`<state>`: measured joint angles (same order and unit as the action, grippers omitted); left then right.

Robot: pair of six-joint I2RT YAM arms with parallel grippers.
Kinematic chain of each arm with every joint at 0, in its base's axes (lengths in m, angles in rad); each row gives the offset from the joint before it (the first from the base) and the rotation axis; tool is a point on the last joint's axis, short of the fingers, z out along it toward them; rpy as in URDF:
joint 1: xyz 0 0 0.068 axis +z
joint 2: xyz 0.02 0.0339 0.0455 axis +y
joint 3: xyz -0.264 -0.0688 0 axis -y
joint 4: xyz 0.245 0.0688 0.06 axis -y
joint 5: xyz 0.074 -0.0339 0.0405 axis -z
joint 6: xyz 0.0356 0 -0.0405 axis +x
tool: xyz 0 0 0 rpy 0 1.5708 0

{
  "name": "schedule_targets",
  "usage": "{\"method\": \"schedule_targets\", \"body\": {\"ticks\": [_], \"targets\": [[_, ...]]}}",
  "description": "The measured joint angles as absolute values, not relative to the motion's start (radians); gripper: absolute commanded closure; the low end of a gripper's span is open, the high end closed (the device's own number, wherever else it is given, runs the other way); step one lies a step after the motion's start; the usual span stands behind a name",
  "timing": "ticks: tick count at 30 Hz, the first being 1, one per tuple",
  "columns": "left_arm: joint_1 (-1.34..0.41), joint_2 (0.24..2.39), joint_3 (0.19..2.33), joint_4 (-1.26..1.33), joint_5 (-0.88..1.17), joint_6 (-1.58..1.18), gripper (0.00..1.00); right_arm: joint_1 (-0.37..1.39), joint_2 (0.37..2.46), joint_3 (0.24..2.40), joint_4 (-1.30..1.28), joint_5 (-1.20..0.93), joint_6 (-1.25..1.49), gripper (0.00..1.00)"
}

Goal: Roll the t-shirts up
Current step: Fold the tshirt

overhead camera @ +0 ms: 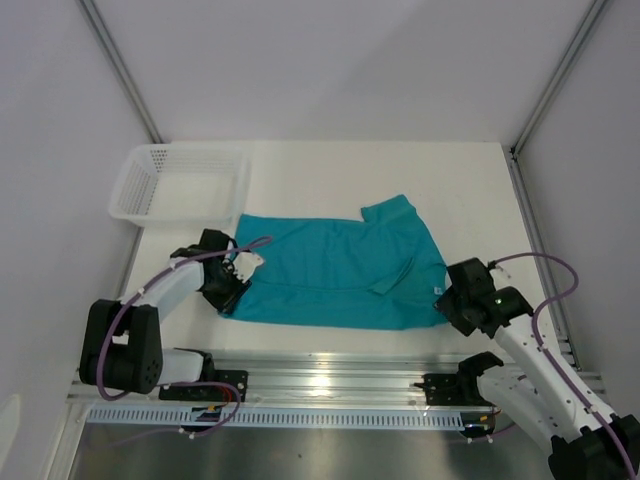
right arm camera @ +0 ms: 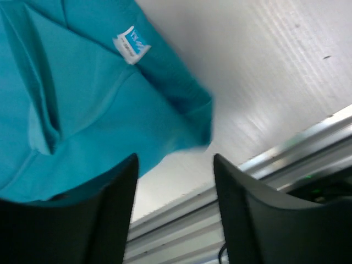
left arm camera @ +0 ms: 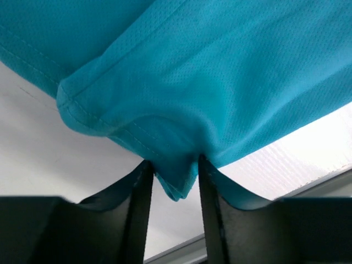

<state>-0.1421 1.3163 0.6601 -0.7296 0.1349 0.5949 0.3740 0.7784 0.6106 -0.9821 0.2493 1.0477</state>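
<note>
The teal t-shirt (overhead camera: 340, 270) lies flattened across the white table, one sleeve folded over its middle. My left gripper (overhead camera: 238, 272) is at the shirt's left edge. In the left wrist view its jaws (left arm camera: 173, 164) stand apart, and a hanging fold of the t-shirt (left arm camera: 220, 82) dips loosely between the fingers (left arm camera: 140, 190). My right gripper (overhead camera: 448, 296) is at the shirt's right edge, close to the small white label (right arm camera: 131, 44). Its jaws (right arm camera: 175, 158) are open and empty, and the t-shirt's (right arm camera: 82, 110) corner sits just ahead of them.
A white mesh basket (overhead camera: 178, 213) stands at the back left, its near corner close to the shirt's left end. The metal rail (overhead camera: 320, 385) holding both arm bases runs along the table's near edge. Frame posts rise at both back corners.
</note>
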Motion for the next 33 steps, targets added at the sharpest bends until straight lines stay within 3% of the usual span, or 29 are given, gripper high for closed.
{"method": "schedule_targets", "body": {"ticks": [1, 6, 9, 10, 14, 20, 24, 33], "targets": [[-0.142, 1.308, 0.660, -0.736, 0.133, 0.593, 0.56, 0.374, 0.779, 0.619, -1.001, 0.263, 1.053, 0.31], [-0.137, 1.186, 0.659, -0.801, 0.100, 0.594, 0.47, 0.376, 0.814, 0.760, -1.104, 0.347, 1.040, 0.32], [-0.131, 1.065, 0.677, -0.861, 0.074, 0.595, 0.48, 0.377, 0.839, 0.873, -1.092, 0.387, 0.973, 0.55], [-0.130, 1.034, 0.694, -0.883, 0.070, 0.594, 0.49, 0.378, 0.851, 0.893, -1.071, 0.383, 0.943, 0.70], [-0.132, 1.025, 0.810, -0.918, 0.086, 0.584, 0.61, 0.390, 0.980, 0.883, -0.924, 0.298, 0.820, 0.99], [-0.205, 1.311, 0.921, -0.865, 0.113, 0.555, 0.67, 0.427, 1.295, 0.834, -0.699, 0.114, 0.677, 1.00], [-0.233, 1.446, 0.925, -0.842, 0.125, 0.548, 0.71, 0.441, 1.363, 0.831, -0.619, 0.054, 0.630, 1.00], [-0.173, 1.587, 0.927, -0.791, 0.088, 0.532, 0.69, 0.442, 1.507, 0.831, -0.486, -0.022, 0.587, 1.00]]}}
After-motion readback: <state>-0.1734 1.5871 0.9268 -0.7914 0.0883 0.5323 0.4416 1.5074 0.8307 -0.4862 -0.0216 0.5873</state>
